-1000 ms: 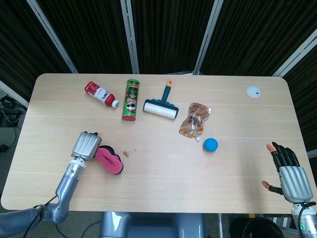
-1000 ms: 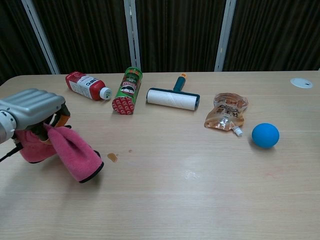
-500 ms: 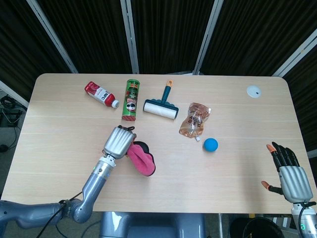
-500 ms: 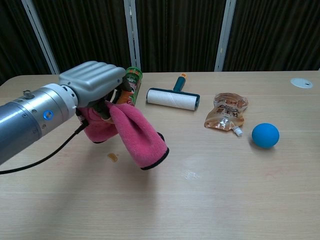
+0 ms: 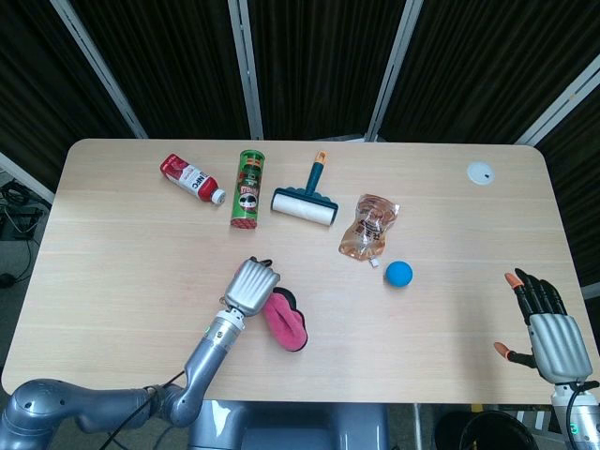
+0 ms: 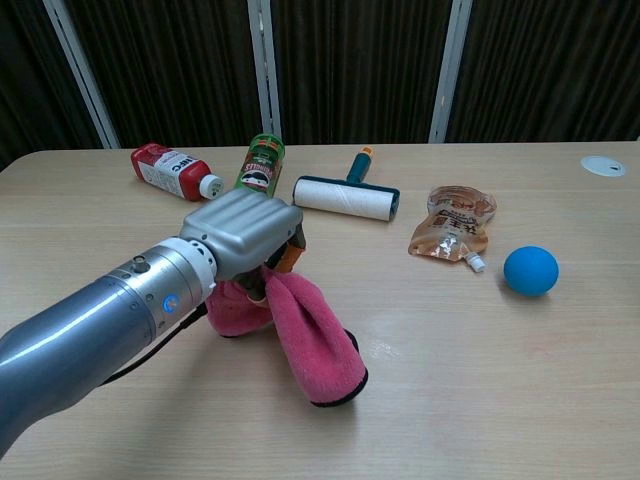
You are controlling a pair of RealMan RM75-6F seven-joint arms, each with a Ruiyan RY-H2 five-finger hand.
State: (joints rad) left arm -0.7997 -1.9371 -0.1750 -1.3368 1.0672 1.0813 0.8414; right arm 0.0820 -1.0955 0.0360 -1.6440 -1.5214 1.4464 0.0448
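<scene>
The left hand is holding a pink cloth, which is hanging down onto the near middle of the bench. The right hand is waiting at the near right edge with its fingers spread wide, holding nothing. A blue ball is lying well to the cloth's right.

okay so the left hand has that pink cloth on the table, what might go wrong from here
1. The left hand grips the pink cloth only at its top, and a long fold trails loose, so it might slip free or bunch up.
2. A wide sweep toward the blue ball, which sits free on the table, might send it rolling.
3. The pouch lies near the ball, so the cloth might drag it.
</scene>
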